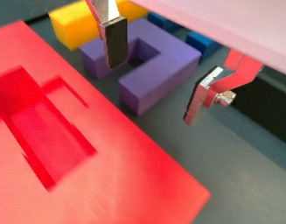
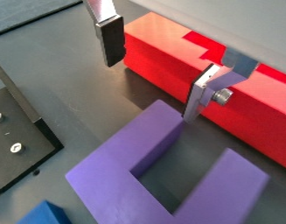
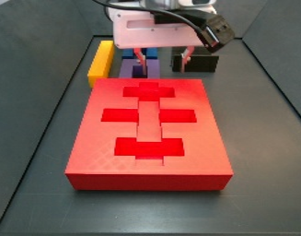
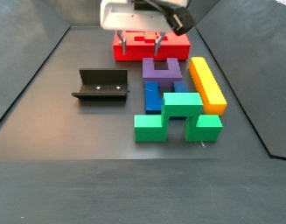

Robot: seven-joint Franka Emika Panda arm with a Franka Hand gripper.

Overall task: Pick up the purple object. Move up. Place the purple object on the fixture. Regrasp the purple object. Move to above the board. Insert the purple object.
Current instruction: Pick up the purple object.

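The gripper (image 2: 151, 74) is hanging with released jaws just above the chunky U-shaped purple plastic block (image 2: 169, 175), which is lying unlifted beside the thick red rectangular board (image 3: 150, 129), so every task step is remaining.

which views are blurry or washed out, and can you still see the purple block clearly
In both wrist views the image is soft, yet the purple block reads clearly under the open gripper. In a side view the gripper hides only a little of it; in a side view the gripper's white housing is washed out above the red board.
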